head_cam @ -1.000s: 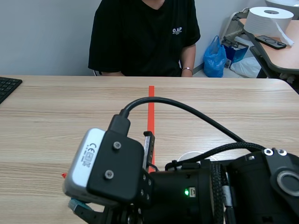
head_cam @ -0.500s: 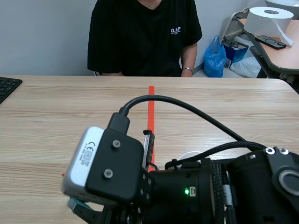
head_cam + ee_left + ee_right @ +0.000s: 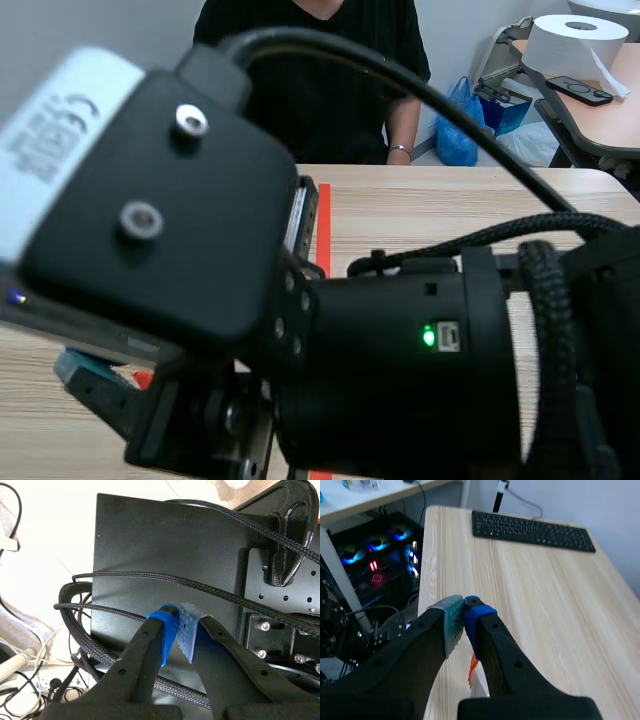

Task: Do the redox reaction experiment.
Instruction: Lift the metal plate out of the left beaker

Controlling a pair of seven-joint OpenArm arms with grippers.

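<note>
My right arm [image 3: 400, 340] fills the lower and middle frame, in front of the table [image 3: 450, 210]. A person [image 3: 340, 80] sits behind it at upper centre, with a paper roll [image 3: 575, 45] on a side table [image 3: 610, 110] at upper right. A keyboard [image 3: 532, 530] lies ahead of my right gripper [image 3: 464, 611]. My left gripper [image 3: 178, 627] hangs over a plate [image 3: 150, 540] crossed by cables [image 3: 200, 592].

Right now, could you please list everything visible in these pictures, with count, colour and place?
table: one, light wood, in front of the robot.
keyboard: one, black, on the table, near its far edge.
tape line: one, orange-red, along the table's middle.
person: one, black shirt, seated across the table.
paper roll: one, white, beyond the table, far right.
bag: one, blue, beside the person.
cables: several, black, over a black plate.
left end effector: one, black with blue pads, shut, above the plate.
right end effector: one, black, shut, above the table.
</note>
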